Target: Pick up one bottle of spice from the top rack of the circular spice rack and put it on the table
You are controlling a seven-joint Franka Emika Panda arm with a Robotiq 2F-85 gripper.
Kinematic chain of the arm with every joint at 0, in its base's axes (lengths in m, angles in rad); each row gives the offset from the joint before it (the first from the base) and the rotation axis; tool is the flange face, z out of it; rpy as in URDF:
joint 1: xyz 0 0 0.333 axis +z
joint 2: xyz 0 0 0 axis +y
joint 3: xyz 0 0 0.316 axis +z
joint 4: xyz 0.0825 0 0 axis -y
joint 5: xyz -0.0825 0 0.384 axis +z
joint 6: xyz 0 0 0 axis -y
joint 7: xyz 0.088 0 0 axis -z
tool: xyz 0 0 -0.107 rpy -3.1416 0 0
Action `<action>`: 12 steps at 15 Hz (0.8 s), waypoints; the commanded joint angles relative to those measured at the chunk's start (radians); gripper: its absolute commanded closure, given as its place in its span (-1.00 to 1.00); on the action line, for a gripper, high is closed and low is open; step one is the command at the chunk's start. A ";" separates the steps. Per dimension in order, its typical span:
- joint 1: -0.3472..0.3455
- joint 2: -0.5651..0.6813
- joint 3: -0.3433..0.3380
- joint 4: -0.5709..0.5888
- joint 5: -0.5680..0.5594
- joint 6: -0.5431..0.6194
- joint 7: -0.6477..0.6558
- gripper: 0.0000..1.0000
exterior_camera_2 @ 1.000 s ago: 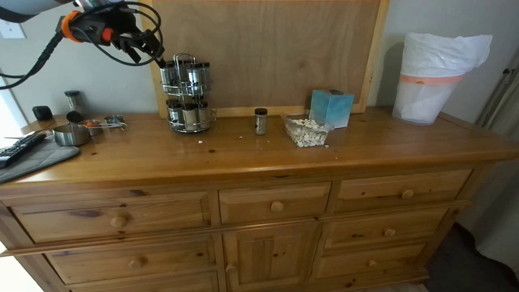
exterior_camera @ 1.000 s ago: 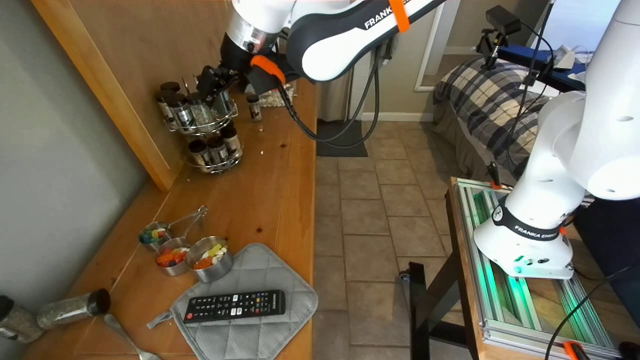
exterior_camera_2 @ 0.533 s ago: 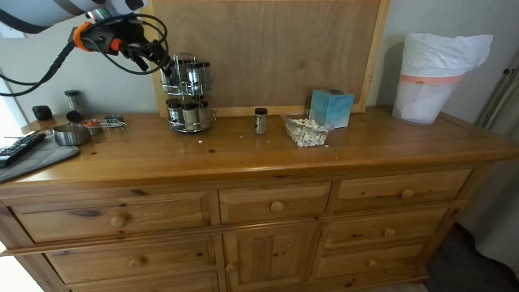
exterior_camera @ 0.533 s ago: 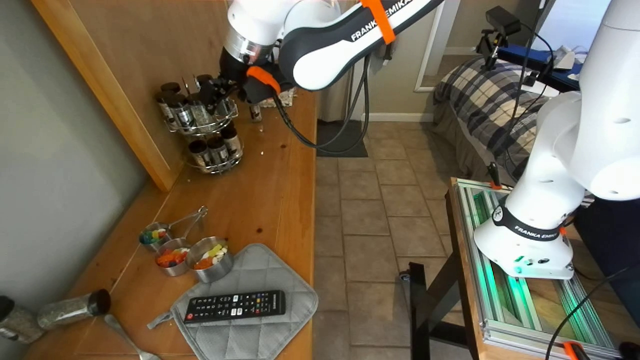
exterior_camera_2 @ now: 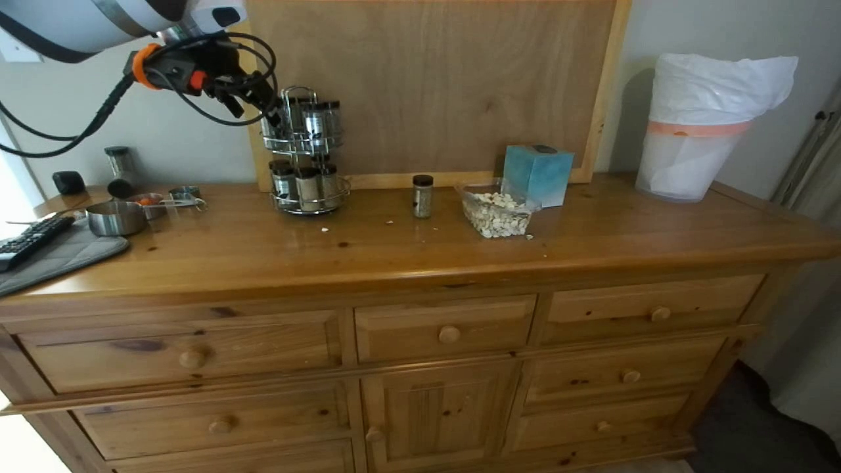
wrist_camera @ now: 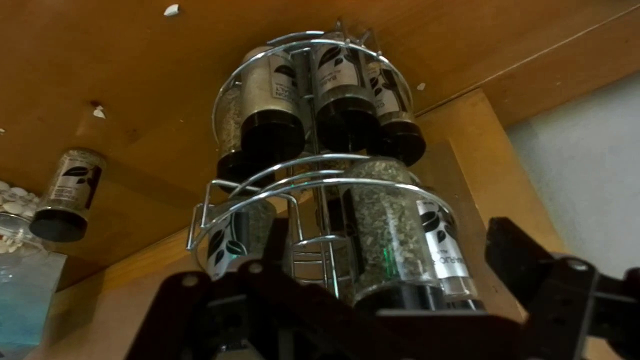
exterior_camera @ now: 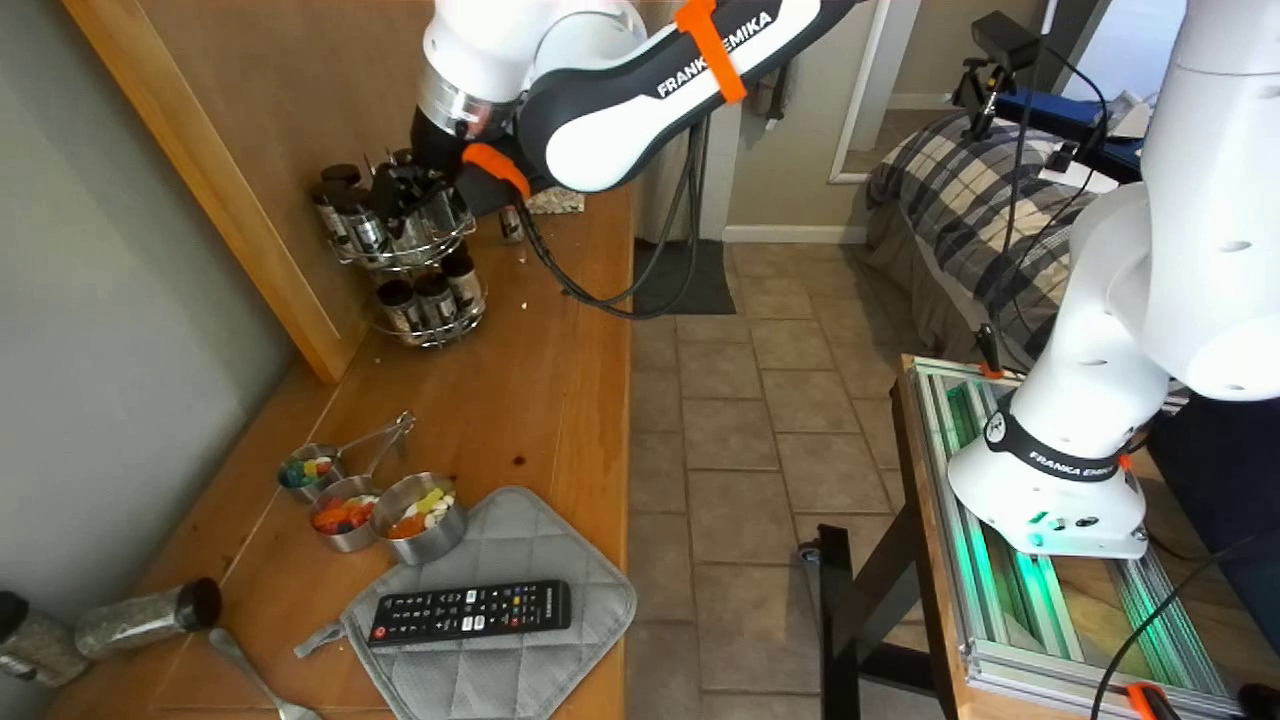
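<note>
The circular spice rack stands on the wooden table in both exterior views. Its top rack shows low in the wrist view, which looks upside down, caps pointing downward. A glass jar of green herbs with a black cap sits in the top rack. My gripper is open, with one finger on each side of that jar and a marjoram-labelled jar behind it. A gap shows between the jars and the right finger. In both exterior views my gripper overlaps the top rack.
A loose spice jar, a clear tub of pale flakes and a blue box stand along the table. Measuring cups, a remote on a grey pad and a wooden board behind the rack also show.
My gripper has moved down and in toward the top rack, so its fingers now reach down around the herb jar's place. The rack and jars look unmoved.
</note>
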State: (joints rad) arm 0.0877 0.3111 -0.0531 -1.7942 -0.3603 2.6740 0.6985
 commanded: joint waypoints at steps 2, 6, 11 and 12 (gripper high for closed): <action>0.040 0.078 -0.036 0.099 0.026 -0.005 -0.011 -1.00; 0.055 0.105 -0.057 0.134 0.032 -0.039 -0.006 -1.00; 0.060 0.127 -0.074 0.159 0.035 -0.035 -0.004 -0.62; 0.061 0.129 -0.076 0.161 0.037 -0.036 -0.003 -0.44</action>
State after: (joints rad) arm 0.1268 0.4113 -0.1049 -1.6786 -0.3544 2.6572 0.6991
